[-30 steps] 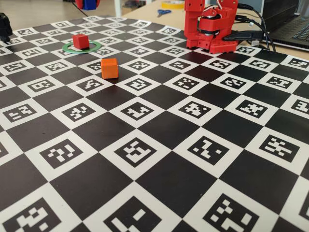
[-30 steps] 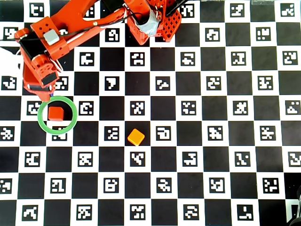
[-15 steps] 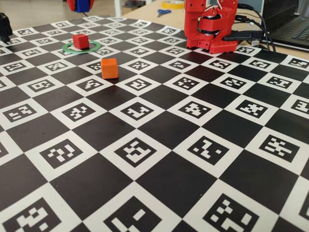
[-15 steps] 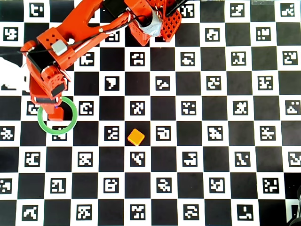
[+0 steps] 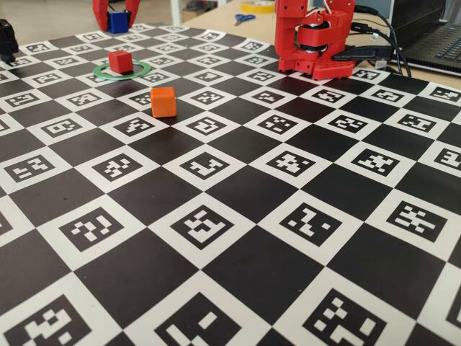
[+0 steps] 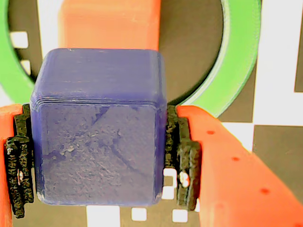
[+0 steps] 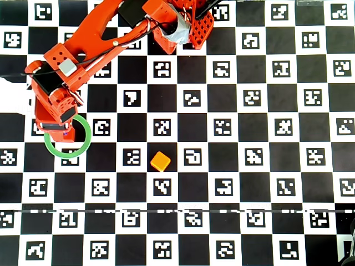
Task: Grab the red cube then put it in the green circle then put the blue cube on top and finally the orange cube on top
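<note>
The red two-finger gripper (image 6: 99,156) clamps the small dark-blue plastic cube (image 6: 97,137) above the matte red plastic cube (image 5: 120,60) inside the thin flat green ring (image 5: 141,71), apparently lining up to stack it.

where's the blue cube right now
The blue cube is clamped in the gripper, raised above the board at the fixed view's top left, just beyond the red cube sitting inside the green circle.
</note>
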Tool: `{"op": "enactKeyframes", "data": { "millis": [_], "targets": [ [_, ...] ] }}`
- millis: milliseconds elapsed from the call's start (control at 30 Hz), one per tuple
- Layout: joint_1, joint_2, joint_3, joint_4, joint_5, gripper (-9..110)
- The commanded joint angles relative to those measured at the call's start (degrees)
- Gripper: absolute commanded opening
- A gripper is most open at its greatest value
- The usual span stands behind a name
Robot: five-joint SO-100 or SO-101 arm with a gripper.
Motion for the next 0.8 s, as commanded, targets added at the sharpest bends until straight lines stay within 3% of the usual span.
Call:
{"op": "enactKeyframes", "data": {
  "millis": [0, 767],
  "targets": [
    [-0.88, 1.76, 0.35, -1.58, 0.35, 8],
    [-0.79, 0.53, 4.22, -6.33, -0.18, 8]
  ]
}}
